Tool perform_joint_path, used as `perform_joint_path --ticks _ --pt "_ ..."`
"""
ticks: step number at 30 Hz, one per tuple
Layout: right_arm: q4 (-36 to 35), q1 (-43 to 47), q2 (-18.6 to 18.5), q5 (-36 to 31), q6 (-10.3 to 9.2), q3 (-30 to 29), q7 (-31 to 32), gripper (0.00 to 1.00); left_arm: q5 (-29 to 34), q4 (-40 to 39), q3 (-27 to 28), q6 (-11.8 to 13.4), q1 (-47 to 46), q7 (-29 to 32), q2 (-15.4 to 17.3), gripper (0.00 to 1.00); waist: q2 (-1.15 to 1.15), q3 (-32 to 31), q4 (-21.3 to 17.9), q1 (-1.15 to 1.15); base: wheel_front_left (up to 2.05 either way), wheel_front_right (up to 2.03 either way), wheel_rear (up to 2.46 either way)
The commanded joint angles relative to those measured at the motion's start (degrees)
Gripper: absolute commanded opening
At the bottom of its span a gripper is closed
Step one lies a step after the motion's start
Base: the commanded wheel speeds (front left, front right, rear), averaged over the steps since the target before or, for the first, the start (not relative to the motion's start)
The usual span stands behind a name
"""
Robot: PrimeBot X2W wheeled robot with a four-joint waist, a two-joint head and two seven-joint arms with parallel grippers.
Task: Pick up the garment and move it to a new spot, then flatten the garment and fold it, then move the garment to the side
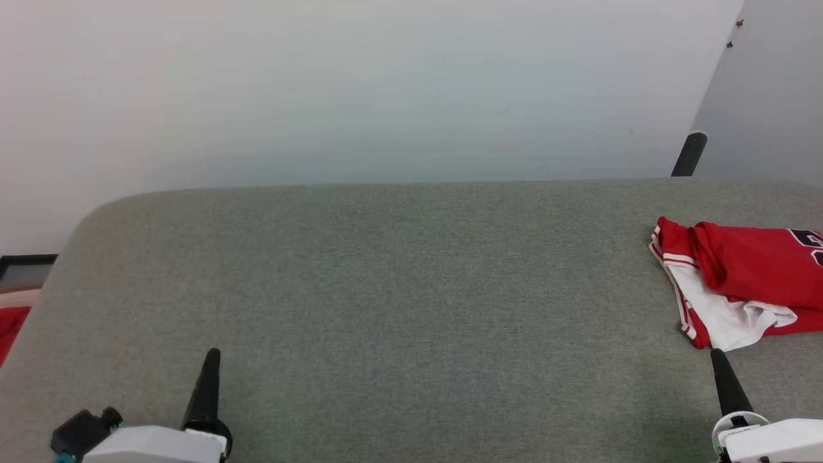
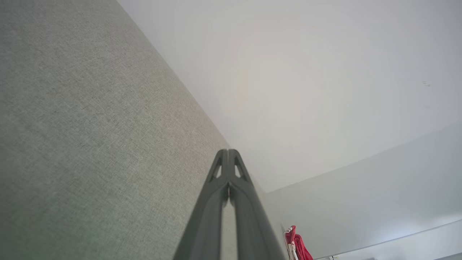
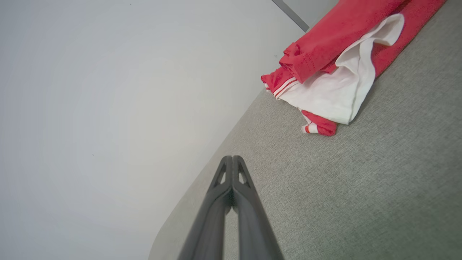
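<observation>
lying loosely folded, red-and-white garment (image 1: 746, 283)

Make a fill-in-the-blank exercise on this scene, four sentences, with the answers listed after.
1. The garment lies on the grey surface toward the robot's ___ side.
2. The left claw and the right claw are both ___ and hold nothing.
3. The claw nearer the garment is the ___ one.
4. The garment's body is red and its sleeve is ___.

Missing words: right; shut; right; white.
</observation>
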Motion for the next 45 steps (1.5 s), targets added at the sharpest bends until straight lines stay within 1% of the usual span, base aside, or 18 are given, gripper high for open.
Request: perform_joint_path --ticks 1,17,45 --pt "-0.74 -1.66 0.09 1.86 -0.02 -0.29 0.47 0.0 -1.73 -0.26 0.43 -0.1 -1.39 0.49 0.05 0.0 0.0 0.08 0.0 0.0 0.0 0.0 0.0" --pt "-1.02 -2.49 1.21 10.47 -0.03 -0.75 2.68 0.0 -9.3 0.31 1.18 -0.12 -2.61 2.9 -1.44 0.0 0.0 0.72 0.0 0.0 0.0 0.0 0.0" --pt "-1.42 -3.8 2.84 22.53 -0.04 -1.32 5.86 0.0 -20.0 1.17 2.21 -0.17 -4.26 6.27 -3.56 0.0 0.0 1.81 0.01 0.0 0.0 0.0 0.0"
